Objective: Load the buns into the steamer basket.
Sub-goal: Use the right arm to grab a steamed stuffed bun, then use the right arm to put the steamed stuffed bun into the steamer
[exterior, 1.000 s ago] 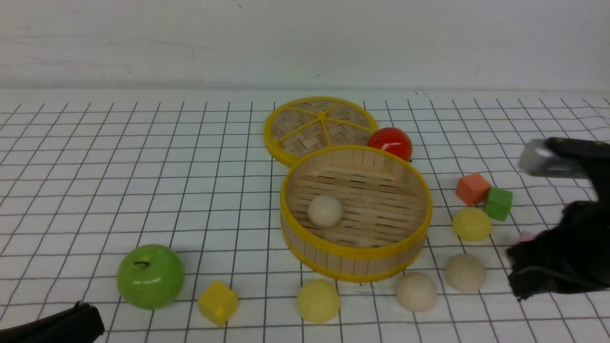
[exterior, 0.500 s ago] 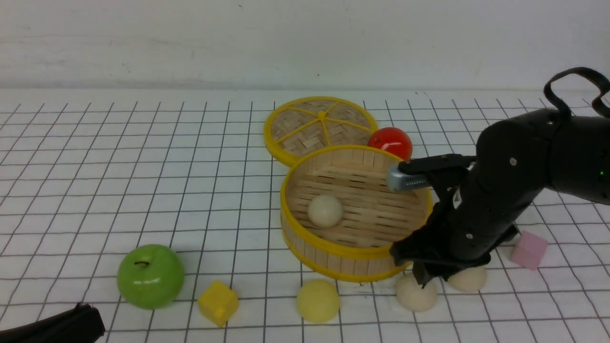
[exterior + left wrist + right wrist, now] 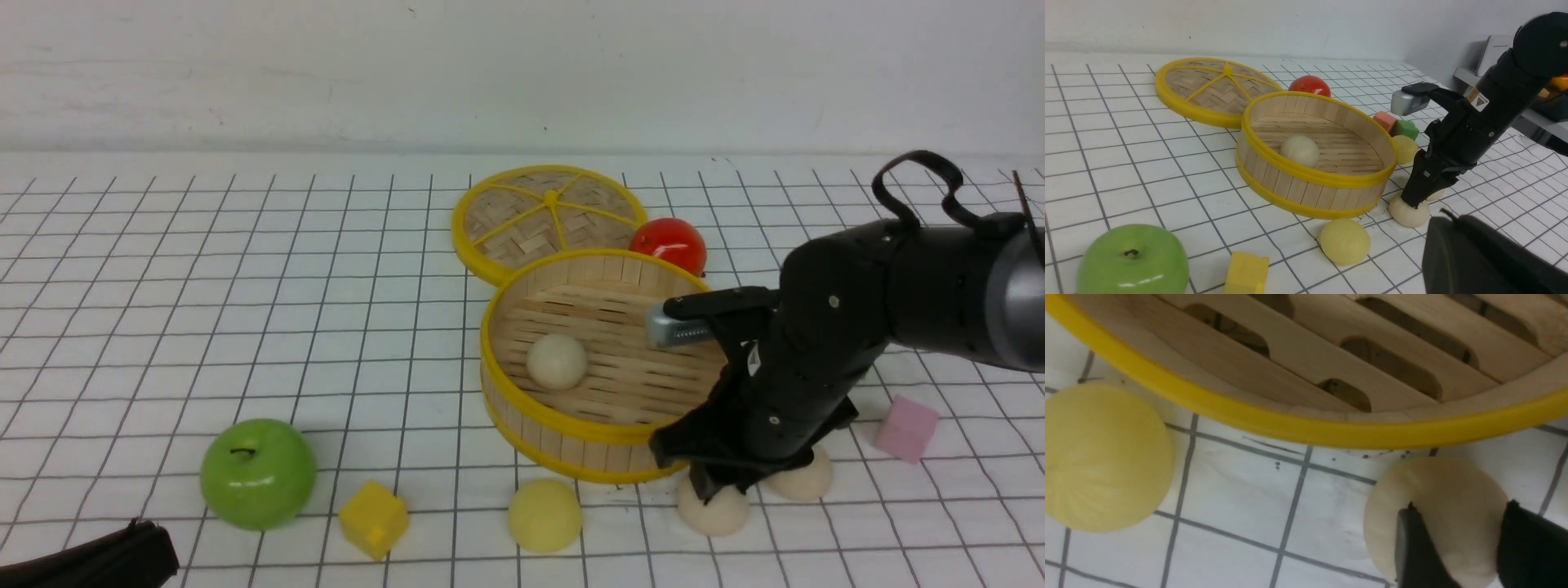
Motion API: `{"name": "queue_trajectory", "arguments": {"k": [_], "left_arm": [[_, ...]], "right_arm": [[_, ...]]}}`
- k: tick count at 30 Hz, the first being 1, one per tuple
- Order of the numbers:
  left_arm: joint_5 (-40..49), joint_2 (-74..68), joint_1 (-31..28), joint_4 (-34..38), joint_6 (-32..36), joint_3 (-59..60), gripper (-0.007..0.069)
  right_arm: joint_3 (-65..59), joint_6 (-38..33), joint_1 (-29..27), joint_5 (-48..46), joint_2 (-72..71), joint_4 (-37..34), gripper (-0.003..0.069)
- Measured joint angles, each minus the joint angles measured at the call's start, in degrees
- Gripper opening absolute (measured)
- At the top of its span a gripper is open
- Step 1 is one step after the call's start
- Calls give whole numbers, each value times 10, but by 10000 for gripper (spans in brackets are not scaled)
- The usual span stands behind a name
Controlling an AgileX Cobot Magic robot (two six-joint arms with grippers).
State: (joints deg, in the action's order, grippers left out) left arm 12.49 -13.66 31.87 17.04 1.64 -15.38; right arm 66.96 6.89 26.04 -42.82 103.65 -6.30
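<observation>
The steamer basket (image 3: 608,433) (image 3: 1310,179) (image 3: 1290,430) stands mid-table with one cream bun (image 3: 557,361) (image 3: 1300,151) on its slatted floor. In front of it lie a pale yellow bun (image 3: 544,515) (image 3: 1102,457) and a cream bun (image 3: 722,514) (image 3: 1408,214) (image 3: 1453,490). My right gripper (image 3: 718,490) (image 3: 1459,506) points down onto that cream bun, its fingers pressed against it; the bun rests on the table. Another cream bun (image 3: 804,483) peeks out behind the gripper. A second yellow bun (image 3: 1404,148) sits right of the basket. My left gripper (image 3: 159,555) (image 3: 1447,220) lies shut at the near left.
A green apple (image 3: 258,474) and a yellow cube (image 3: 374,519) lie front left. The woven lid (image 3: 549,214) and a red tomato (image 3: 669,243) sit behind the basket. A pink cube (image 3: 906,428) lies at the right, with orange (image 3: 1385,121) and green (image 3: 1405,129) cubes nearby.
My right arm swung in from the right edge and came down onto the cream bun by the basket's front right; its jaws opened, then narrowed. The left arm stayed still.
</observation>
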Motion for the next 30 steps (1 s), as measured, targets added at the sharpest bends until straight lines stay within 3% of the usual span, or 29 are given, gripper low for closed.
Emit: {"name": "queue_trajectory", "arguments": {"k": [2, 9, 16, 21, 25, 30], "left_arm": [[0, 0, 0, 0, 0, 0, -13], [0, 0, 0, -1, 0, 0, -13], [0, 0, 0, -1, 0, 0, -13], [0, 0, 0, -1, 0, 0, -13], [0, 0, 0, -1, 0, 0, -13], [0, 0, 0, -1, 0, 0, -13]], "right_arm": [[0, -4, 0, 0, 2, 0, 233], [2, -24, 1, -35, -6, -2, 15], [34, -33, 17, -105, -91, -5, 7], [82, -38, 23, -28, -99, 0, 11], [117, -39, 14, 48, -23, 11, 20], [139, -26, 5, 55, 45, 13, 57]]}}
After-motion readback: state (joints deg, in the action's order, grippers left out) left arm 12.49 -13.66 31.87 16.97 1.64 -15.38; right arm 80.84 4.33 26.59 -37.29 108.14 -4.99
